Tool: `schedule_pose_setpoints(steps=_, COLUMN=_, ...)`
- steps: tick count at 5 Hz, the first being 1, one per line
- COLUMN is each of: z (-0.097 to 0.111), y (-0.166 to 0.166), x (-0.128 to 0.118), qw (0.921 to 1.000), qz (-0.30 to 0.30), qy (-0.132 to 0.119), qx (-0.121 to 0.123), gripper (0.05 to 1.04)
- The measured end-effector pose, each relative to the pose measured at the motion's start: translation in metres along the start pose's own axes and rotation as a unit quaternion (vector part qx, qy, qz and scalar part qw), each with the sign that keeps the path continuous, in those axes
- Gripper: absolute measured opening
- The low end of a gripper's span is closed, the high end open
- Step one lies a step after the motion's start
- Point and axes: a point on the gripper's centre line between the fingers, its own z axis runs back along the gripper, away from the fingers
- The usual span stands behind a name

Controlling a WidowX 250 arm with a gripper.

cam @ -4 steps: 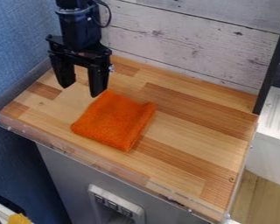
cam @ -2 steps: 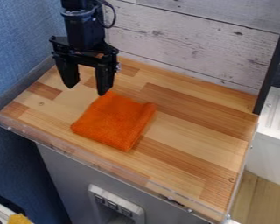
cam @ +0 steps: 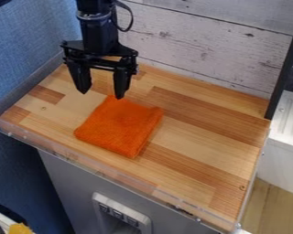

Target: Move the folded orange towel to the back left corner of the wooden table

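above the far edge of the orange cloth (cam: 119,126), the claw (cam: 101,93) is held with its fingers spread wide and nothing gripped between them. the cloth is laid folded and flat on the wooden worktop (cam: 201,132), left of its middle. if the claw were lowered from here, only the far corner might be caught, since most of the cloth is spread nearer the camera; the folds could then be pulled open. if pressed too low, the fingertips could be jammed against the wood
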Motion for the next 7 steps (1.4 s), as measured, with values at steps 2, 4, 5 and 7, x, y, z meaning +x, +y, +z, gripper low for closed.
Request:
schedule_pose_setpoints(steps=2, z=0.000, y=-0.010, x=0.001, qw=0.9985, qz=0.054, qy=-0.007, qx=0.003, gripper=0.956)
schedule_pose_setpoints(steps=4, z=-0.028, y=-0.017, x=0.003, qw=0.9964, qz=0.084, qy=0.001, qx=0.004, gripper=0.369)
schedule_pose_setpoints(steps=5, z=-0.047, y=-0.021, x=0.004, qw=0.9955, qz=0.094, qy=0.007, qx=0.005, gripper=0.154)
schedule_pose_setpoints(steps=7, z=-0.072, y=-0.026, x=0.007, qw=0.9946, qz=0.102, qy=0.019, qx=0.005, gripper=0.063)
